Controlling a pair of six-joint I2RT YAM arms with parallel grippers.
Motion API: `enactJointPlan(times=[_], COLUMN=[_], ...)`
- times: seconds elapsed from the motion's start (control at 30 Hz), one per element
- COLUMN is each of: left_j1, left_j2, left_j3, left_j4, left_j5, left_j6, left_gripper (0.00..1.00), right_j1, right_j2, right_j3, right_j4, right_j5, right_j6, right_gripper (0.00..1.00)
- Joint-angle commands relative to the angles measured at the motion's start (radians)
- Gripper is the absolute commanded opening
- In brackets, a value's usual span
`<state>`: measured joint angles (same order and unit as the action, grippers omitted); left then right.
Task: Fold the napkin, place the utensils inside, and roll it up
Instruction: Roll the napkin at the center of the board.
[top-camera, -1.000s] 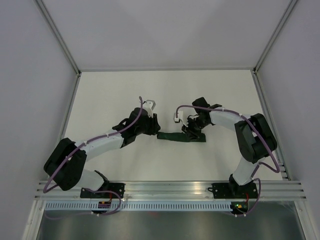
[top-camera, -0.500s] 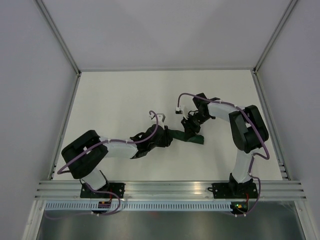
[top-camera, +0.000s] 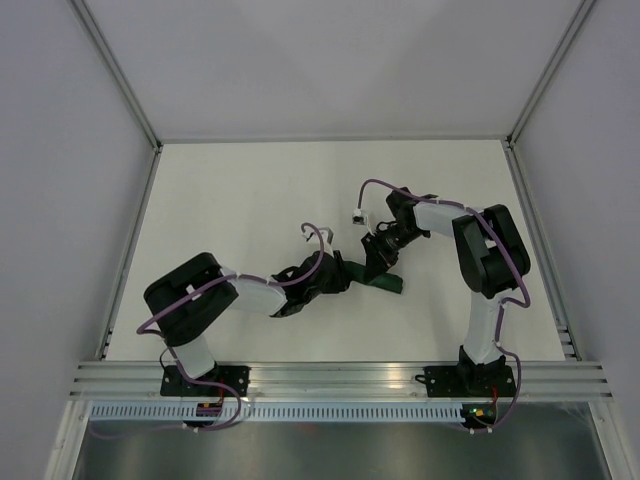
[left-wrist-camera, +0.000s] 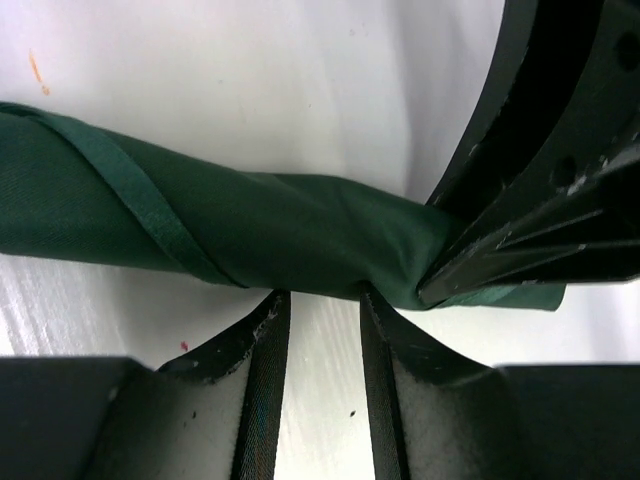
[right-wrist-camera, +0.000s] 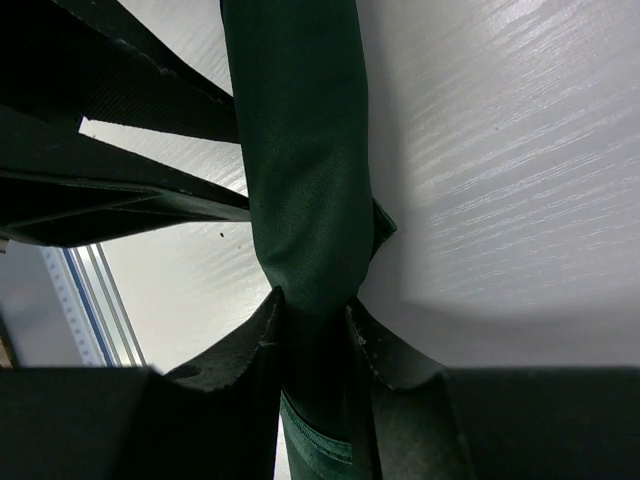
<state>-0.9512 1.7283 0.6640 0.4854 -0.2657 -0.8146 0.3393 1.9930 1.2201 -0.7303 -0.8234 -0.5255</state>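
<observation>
The napkin (top-camera: 386, 284) is a dark green rolled tube lying on the white table. It also shows in the left wrist view (left-wrist-camera: 260, 215) and in the right wrist view (right-wrist-camera: 300, 150). My right gripper (right-wrist-camera: 312, 310) is shut on the roll, with cloth pinched between its jaws; in the top view it (top-camera: 382, 258) sits over the roll's middle. My left gripper (left-wrist-camera: 318, 300) is open, its fingertips against the roll's side, bare table between them; in the top view it (top-camera: 336, 275) is at the roll's left end. The utensils are hidden.
The white table (top-camera: 250, 200) is walled by grey panels with metal frame posts (top-camera: 120, 80). An aluminium rail (top-camera: 340, 375) runs along the near edge. The right gripper's fingers (left-wrist-camera: 520, 250) reach in close beside my left jaws.
My left arm has swung right and nearer, bringing its gripper up to the roll's left end. The right gripper stayed on the roll, which tilted slightly and shifted toward the near side.
</observation>
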Motion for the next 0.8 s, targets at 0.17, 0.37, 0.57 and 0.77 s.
enactJointPlan(times=[0.17,0.37,0.57,0.77], left_j1=[0.023,0.046,0.069,0.088], left_j2=[0.046,0.06,0.071,0.099], left_j3=[0.114,0.14,0.192,0.252], left_j4=[-0.053,-0.076,-0.132,-0.18], left_j5=[-0.032,-0.012,0.011,0.028], left_j6=[-0.024,-0.028,0.0,0.014], left_gripper=[0.39,0.39,0.39,0.39], right_j1=[-0.028,-0.034,-0.052,-0.063], right_j2=[-0.025,-0.043,-0.054,-0.051], right_j3=[-0.002,0.041,0.076,0.113], right_j4=[0.023,0.012,0.011,0.023], right_j5=[0.138,0.168,0.168,0.19], right_j6=[0.036,0.062,0.091,0.128], right_gripper=[0.45,0.53,0.55,0.56])
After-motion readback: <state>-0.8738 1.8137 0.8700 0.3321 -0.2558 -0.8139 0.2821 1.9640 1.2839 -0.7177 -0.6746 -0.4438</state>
